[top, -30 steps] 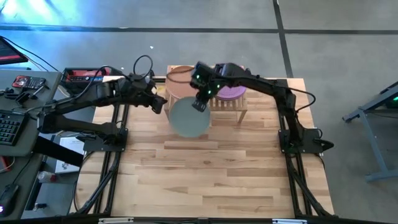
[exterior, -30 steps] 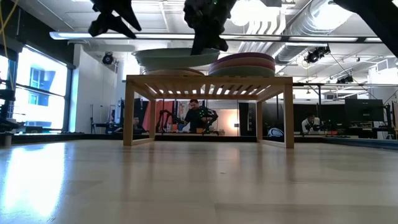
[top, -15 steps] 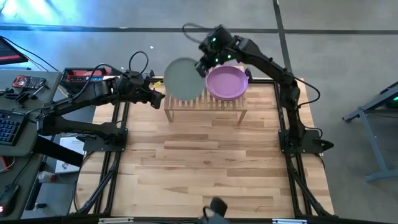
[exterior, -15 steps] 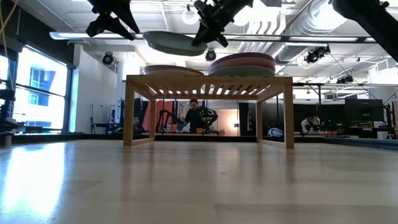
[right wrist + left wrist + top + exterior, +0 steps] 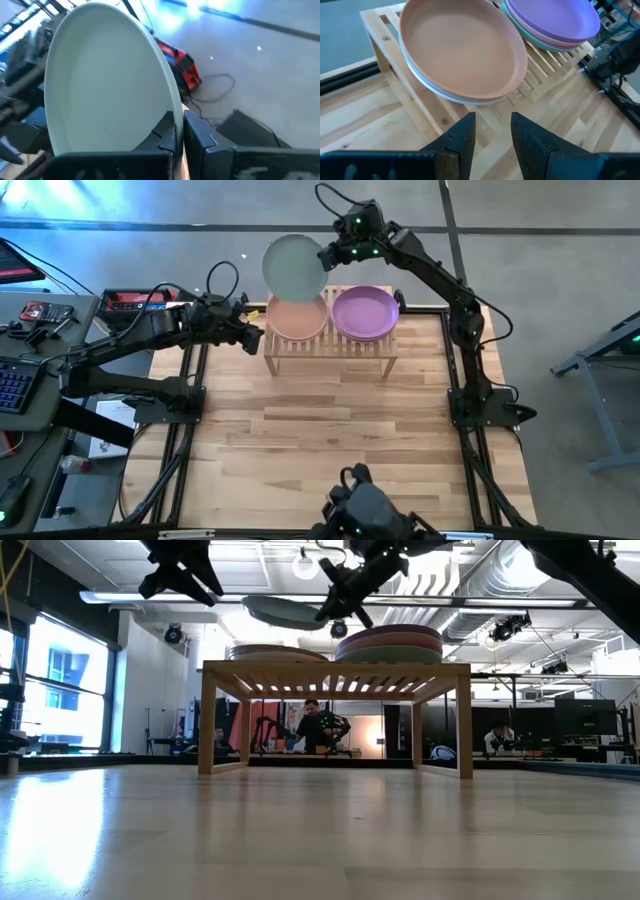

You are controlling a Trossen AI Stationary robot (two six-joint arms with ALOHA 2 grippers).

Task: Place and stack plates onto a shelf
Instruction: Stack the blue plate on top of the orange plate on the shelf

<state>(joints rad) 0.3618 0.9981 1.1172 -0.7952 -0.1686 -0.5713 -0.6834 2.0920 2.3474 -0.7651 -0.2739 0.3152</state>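
My right gripper [image 5: 328, 256] [image 5: 180, 132] is shut on a pale green plate [image 5: 291, 268] [image 5: 286, 612] [image 5: 105, 85], high in the air beyond the far left part of the shelf [image 5: 330, 350] [image 5: 335, 668]. The shelf's left half bears a stack topped by a peach plate [image 5: 297, 318] [image 5: 460, 50]. Its right half bears a stack topped by a purple plate [image 5: 365, 312] [image 5: 555, 17]. My left gripper [image 5: 256, 338] [image 5: 492, 135] hovers open at the shelf's left end, above the table, touching nothing. My right gripper pinches the green plate's rim [image 5: 178, 111] between its two fingers, at the edge toward the table's right. The fingers come at it from the right, slanting downward. The plate is lifted clear, hollow side up, and in the low view slightly tilted.
The slatted shelf stands by the table's far edge, with bare plank tabletop [image 5: 340, 440] in front of it. A dark object [image 5: 365, 510] shows at the table's near edge. Desks with equipment stand to the left of the table [image 5: 40, 330].
My right gripper has carried the green plate from low in front of the shelf's left half, up and toward the far edge, passing over the peach stack. The plate now hangs higher and farther back. The dark object has come into view at the near edge.
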